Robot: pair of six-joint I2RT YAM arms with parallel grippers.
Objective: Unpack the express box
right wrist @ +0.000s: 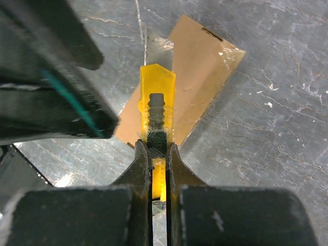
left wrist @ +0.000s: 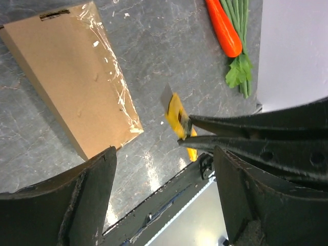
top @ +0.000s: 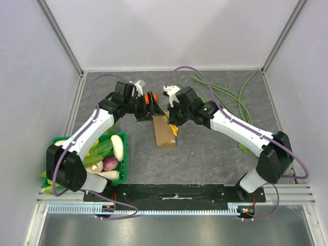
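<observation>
The express box [top: 164, 131] is a flat brown carton lying shut on the grey table, with clear tape along its edge; it also shows in the left wrist view [left wrist: 72, 77] and the right wrist view [right wrist: 200, 72]. My right gripper [top: 172, 123] [right wrist: 157, 154] is shut on a yellow utility knife [right wrist: 156, 102] [left wrist: 177, 117]. The knife's blade [right wrist: 154, 48] is out and points toward the back left. My left gripper [top: 154, 110] [left wrist: 164, 195] is open and empty, hovering just beyond the box's far end, close to the knife.
A green crate [top: 122, 141] of vegetables stands at the front left beside the left arm. Long green beans [top: 225, 95] lie at the back right. A carrot [left wrist: 224, 28] with green tops lies near the back wall. The two wrists are close together.
</observation>
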